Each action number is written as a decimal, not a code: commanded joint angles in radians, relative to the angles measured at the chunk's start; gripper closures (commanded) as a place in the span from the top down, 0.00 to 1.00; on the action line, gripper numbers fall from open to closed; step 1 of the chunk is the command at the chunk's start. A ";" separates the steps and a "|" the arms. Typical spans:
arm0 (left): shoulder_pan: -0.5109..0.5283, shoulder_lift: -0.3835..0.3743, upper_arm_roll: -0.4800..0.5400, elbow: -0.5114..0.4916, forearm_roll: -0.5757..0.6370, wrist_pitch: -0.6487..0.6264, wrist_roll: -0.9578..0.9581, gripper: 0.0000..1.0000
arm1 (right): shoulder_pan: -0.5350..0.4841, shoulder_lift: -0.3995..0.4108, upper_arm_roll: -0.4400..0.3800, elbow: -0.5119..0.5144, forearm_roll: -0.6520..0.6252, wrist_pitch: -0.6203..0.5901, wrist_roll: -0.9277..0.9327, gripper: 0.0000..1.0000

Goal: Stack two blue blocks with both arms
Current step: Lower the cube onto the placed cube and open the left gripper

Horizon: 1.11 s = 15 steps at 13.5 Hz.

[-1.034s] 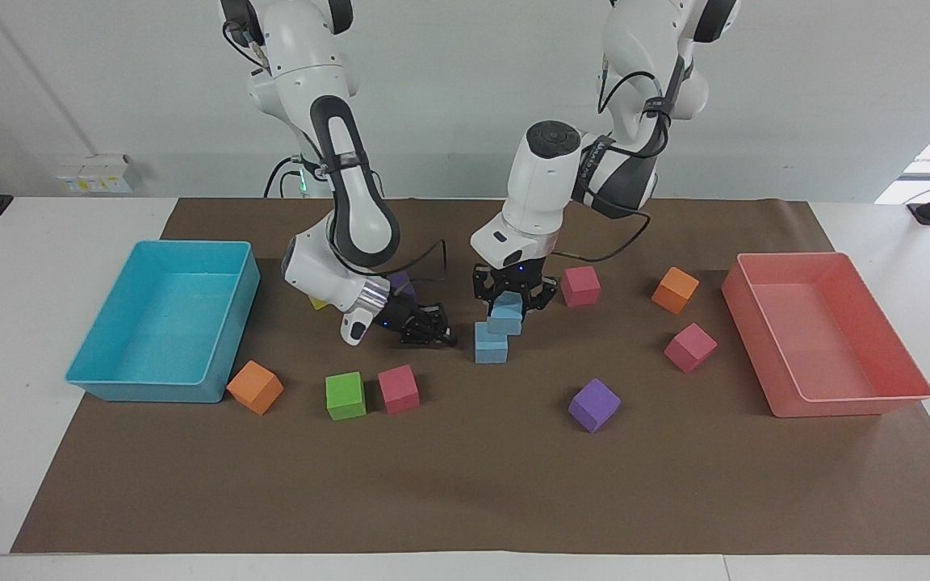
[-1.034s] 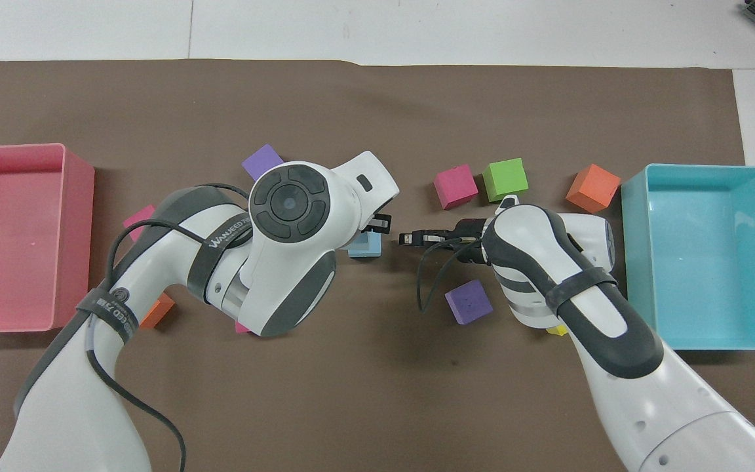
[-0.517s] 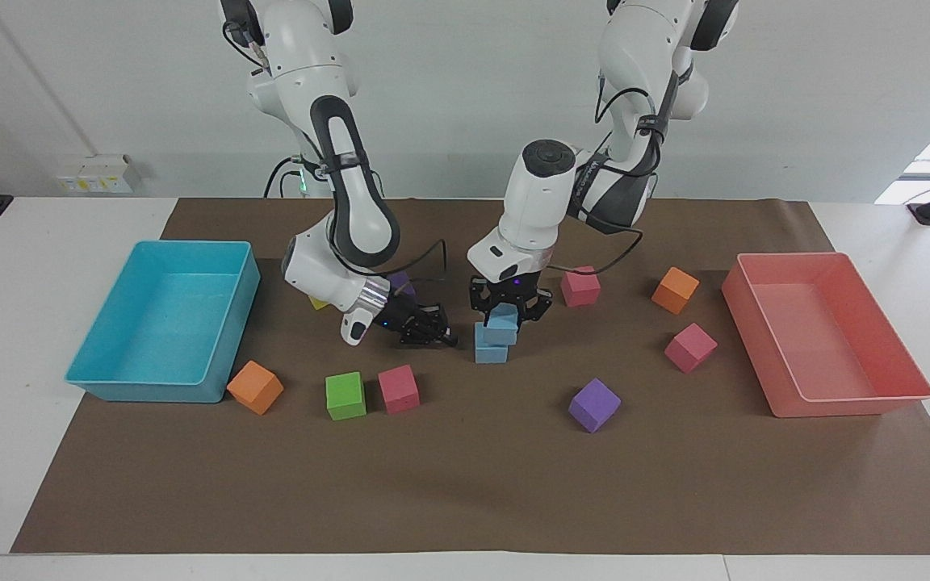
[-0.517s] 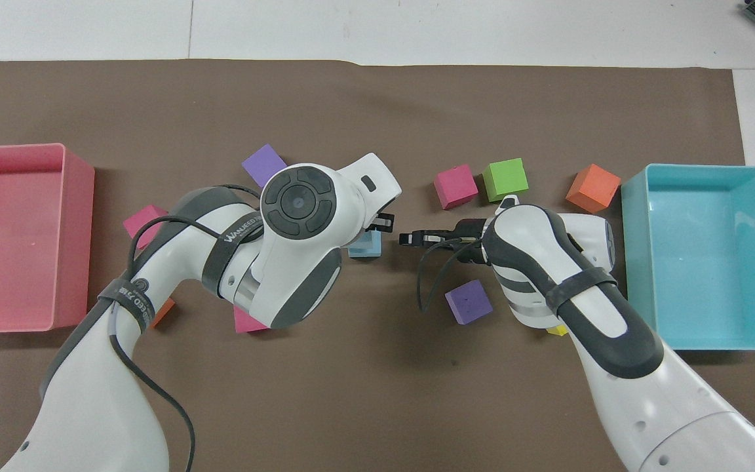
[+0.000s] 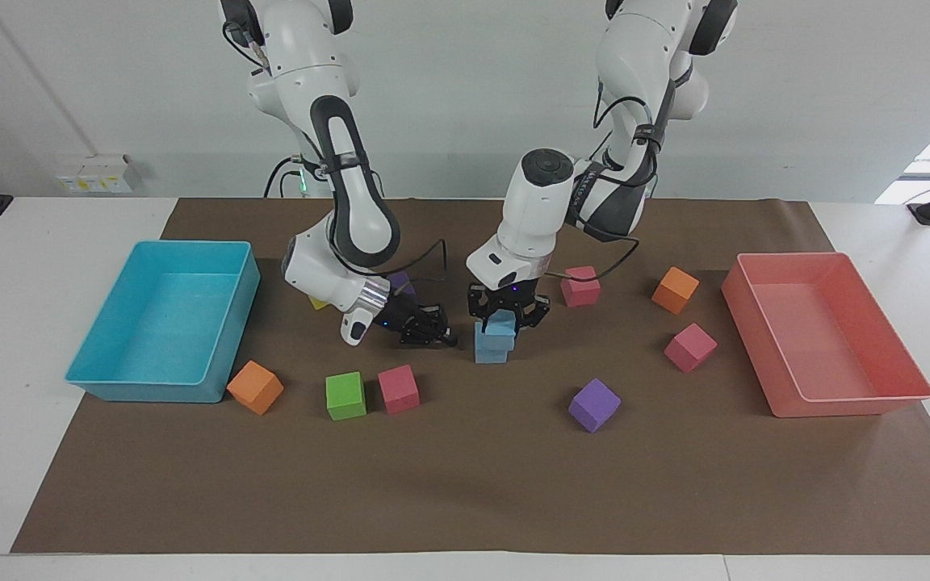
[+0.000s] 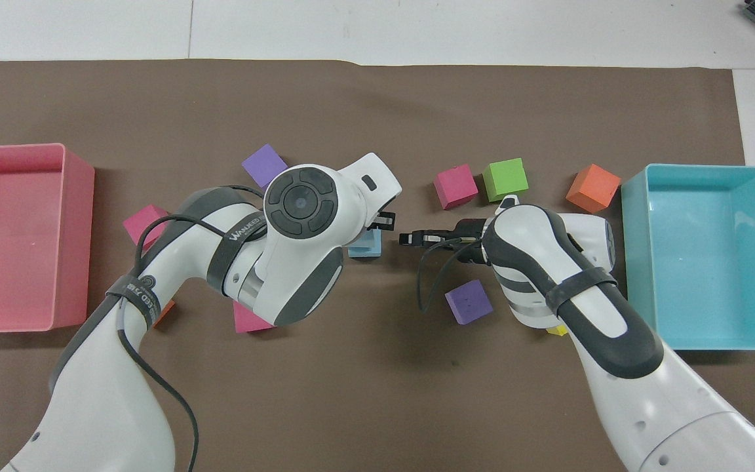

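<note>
My left claw (image 5: 504, 316) grips the upper blue block (image 5: 500, 326) on the lower blue block (image 5: 491, 347), so next I release squarely; my right claw (image 5: 433, 331) waits closed, empty

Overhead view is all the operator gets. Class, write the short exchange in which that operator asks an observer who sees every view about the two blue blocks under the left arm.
Operator: My left arm hides almost everything. Are the blocks stacked?
Observer: Yes. The upper blue block sits on the lower blue block, shifted slightly toward the left arm's end.
Operator: Has the left gripper let go?
Observer: No, it is shut on the upper blue block.
Operator: Does the right gripper touch the stack?
Observer: No. Bare mat shows between its tip and the lower blue block.
</note>
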 commanded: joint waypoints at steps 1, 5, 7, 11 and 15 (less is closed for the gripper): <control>-0.034 0.005 0.019 0.005 -0.012 0.005 -0.033 0.01 | 0.000 -0.002 0.007 -0.006 0.031 0.029 -0.031 0.00; -0.037 0.004 0.018 -0.003 -0.014 0.003 -0.033 0.19 | 0.000 -0.002 0.007 -0.006 0.031 0.029 -0.031 0.00; -0.037 0.005 0.018 -0.003 -0.014 0.006 -0.036 0.75 | 0.000 -0.002 0.007 -0.006 0.031 0.029 -0.031 0.00; -0.034 0.004 0.019 0.008 -0.006 0.011 -0.033 1.00 | 0.000 -0.002 0.007 -0.006 0.031 0.029 -0.031 0.00; -0.008 -0.044 0.033 0.022 0.003 -0.027 -0.024 1.00 | 0.000 -0.002 0.007 -0.006 0.031 0.030 -0.031 0.00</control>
